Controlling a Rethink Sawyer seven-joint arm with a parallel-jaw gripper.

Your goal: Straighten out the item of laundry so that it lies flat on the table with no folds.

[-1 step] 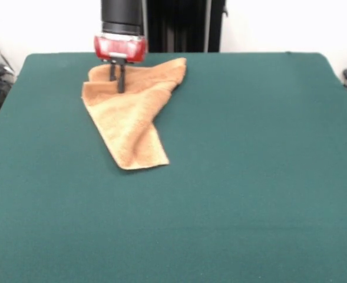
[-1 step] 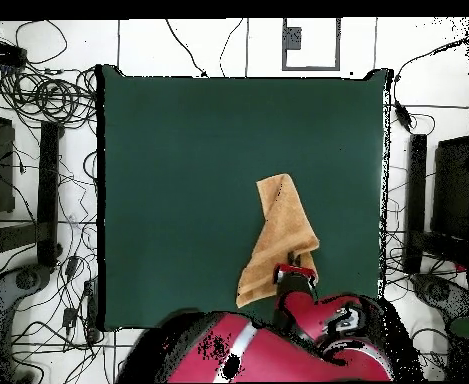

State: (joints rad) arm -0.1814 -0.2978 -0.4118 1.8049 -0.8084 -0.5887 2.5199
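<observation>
The item of laundry (image 1: 132,124) is an orange-tan towel lying folded over itself on the far left part of the green table (image 1: 250,177). One long flap runs toward the front and a bunched part lies along the far edge. My gripper (image 1: 117,85) comes down at a slant onto the bunched far-left part, its two dark fingers close together and pinching a fold of the cloth. From overhead, the towel (image 2: 278,230) lies as a narrow slanted strip near the table's (image 2: 178,170) lower right, with the gripper (image 2: 294,268) at its lower end.
The towel's far part lies close to the table's edge by the robot. Cables (image 2: 38,95) and dark equipment (image 2: 448,200) surround the table on the floor. A black column (image 1: 185,23) stands behind the table.
</observation>
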